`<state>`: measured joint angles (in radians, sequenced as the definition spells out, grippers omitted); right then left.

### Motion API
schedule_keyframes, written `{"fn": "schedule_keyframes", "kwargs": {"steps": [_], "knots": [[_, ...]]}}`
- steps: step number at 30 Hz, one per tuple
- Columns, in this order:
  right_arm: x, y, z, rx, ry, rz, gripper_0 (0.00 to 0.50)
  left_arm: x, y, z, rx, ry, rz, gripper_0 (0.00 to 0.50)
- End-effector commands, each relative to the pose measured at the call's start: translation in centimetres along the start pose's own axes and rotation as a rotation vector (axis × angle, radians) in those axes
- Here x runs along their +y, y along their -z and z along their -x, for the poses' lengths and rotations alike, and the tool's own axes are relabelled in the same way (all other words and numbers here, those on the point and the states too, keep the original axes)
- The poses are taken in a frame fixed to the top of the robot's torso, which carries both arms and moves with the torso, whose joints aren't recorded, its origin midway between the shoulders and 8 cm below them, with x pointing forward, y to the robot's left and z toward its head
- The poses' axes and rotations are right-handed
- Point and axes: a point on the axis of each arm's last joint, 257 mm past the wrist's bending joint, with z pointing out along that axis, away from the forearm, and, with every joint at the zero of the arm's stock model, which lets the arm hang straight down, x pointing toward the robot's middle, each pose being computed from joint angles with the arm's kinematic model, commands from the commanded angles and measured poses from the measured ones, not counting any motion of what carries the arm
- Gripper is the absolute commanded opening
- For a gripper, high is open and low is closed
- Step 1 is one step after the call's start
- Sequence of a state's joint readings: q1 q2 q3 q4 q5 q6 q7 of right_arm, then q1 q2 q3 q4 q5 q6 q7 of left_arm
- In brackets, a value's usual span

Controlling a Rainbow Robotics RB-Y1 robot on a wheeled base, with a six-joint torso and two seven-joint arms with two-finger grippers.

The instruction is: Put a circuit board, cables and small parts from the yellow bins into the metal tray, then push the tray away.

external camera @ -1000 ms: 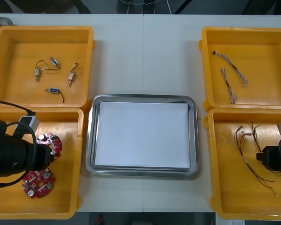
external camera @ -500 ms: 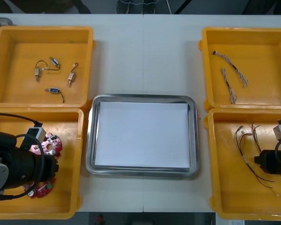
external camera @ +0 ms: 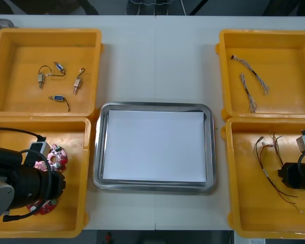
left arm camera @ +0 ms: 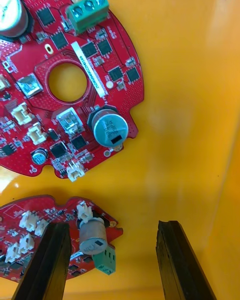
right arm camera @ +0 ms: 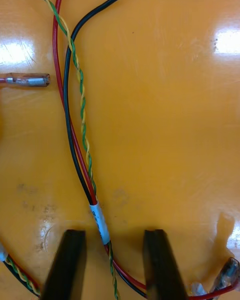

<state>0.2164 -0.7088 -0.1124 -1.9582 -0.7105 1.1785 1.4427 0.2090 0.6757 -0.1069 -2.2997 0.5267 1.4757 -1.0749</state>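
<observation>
Light counter (external camera: pixel 157 61) under a steep overhead camera, white-lined metal tray (external camera: pixel 97 152) at centre between yellow bins (external camera: pixel 76 137). Left pincer (left arm camera: pixel 112 227) spread low in the near left bin, just above two round red circuit boards (left arm camera: pixel 110 75): central hole, black chips, white sockets, green terminal block, grey can. One board's edge lying between the fingers (left arm camera: pixel 50 260). Right pincer (right arm camera: pixel 114 235) spread in the near right bin, straddling a cable bundle (right arm camera: pixel 100 222) of red, black and twisted green-yellow strands bound by a white sleeve. Small metal parts (external camera: pixel 77 85) lying in the far left bin, thin cables (external camera: pixel 248 91) in the far right.
</observation>
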Motion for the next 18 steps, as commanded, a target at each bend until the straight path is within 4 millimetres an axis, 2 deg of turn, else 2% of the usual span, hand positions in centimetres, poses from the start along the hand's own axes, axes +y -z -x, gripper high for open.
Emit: {"fn": "schedule_keyframes", "kwargs": {"steps": [1, 7, 10, 18], "knots": [[0.4, -0.8, -2.5, 0.049, 0.033, 0.008, 0.0, -1.3, -0.1, -1.7, 0.011, 0.07, -0.017, 0.5], [0.3, -0.6, -2.1, 0.04, 0.035, 0.008, 0.0, -1.3, -0.2, -1.8, 0.013, 0.073, -0.014, 0.5], [0.3, 0.2, -1.5, 0.033, 0.048, 0.001, 0.0, -1.2, -0.4, -2.0, 0.018, 0.076, -0.012, 0.5], [0.0, 4.4, 0.9, 0.011, 0.074, -0.03, 0.0, -1.0, -0.7, -2.0, 0.017, 0.081, -0.005, 0.5]]}}
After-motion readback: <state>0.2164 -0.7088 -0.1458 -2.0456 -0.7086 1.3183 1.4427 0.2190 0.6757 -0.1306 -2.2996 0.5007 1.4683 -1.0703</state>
